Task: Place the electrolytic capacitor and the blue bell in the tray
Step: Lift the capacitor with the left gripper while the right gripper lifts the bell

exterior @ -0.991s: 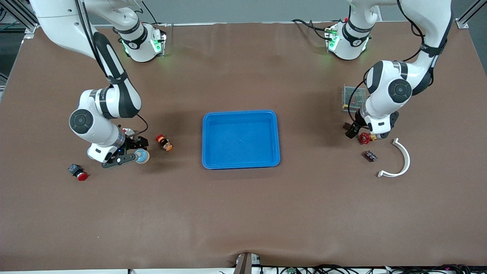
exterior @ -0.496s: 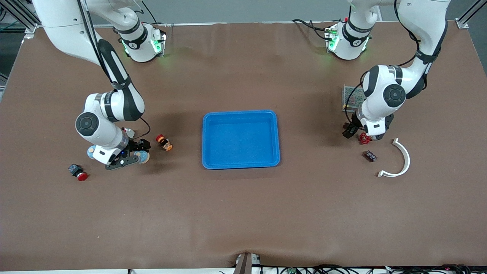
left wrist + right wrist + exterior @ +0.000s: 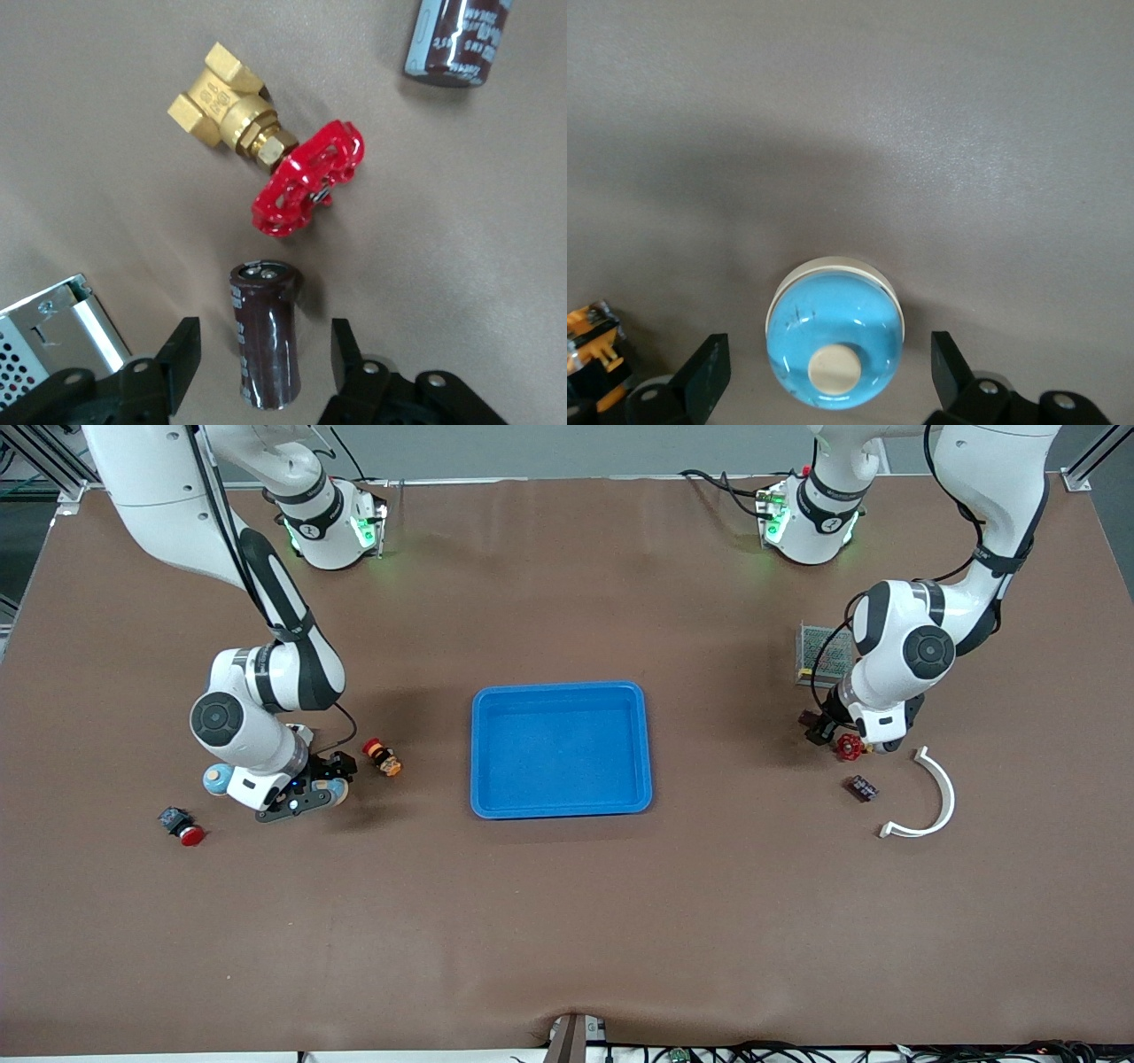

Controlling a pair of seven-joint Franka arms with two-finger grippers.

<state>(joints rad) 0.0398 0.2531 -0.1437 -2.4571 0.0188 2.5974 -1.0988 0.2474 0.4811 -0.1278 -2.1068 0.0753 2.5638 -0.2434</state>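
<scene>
The blue bell, a glossy blue dome with a cream button, sits on the table toward the right arm's end. My right gripper is open and straddles it, with a gap on each side. In the front view that gripper covers most of the bell. A dark brown electrolytic capacitor lies on its side between the fingers of my left gripper, which is open and clear of it on both sides. From the front, the left gripper is low near the mesh box. The blue tray is at mid-table.
A red-handled brass valve lies just past the capacitor, and a second capacitor lies farther off. A grey mesh box and a white curved piece flank the left gripper. A red button, an orange-red part and a light blue round thing lie near the right gripper.
The left gripper's fingers have narrowed around the capacitor. The right arm has shifted over the bell, uncovering the light blue round thing beside it.
</scene>
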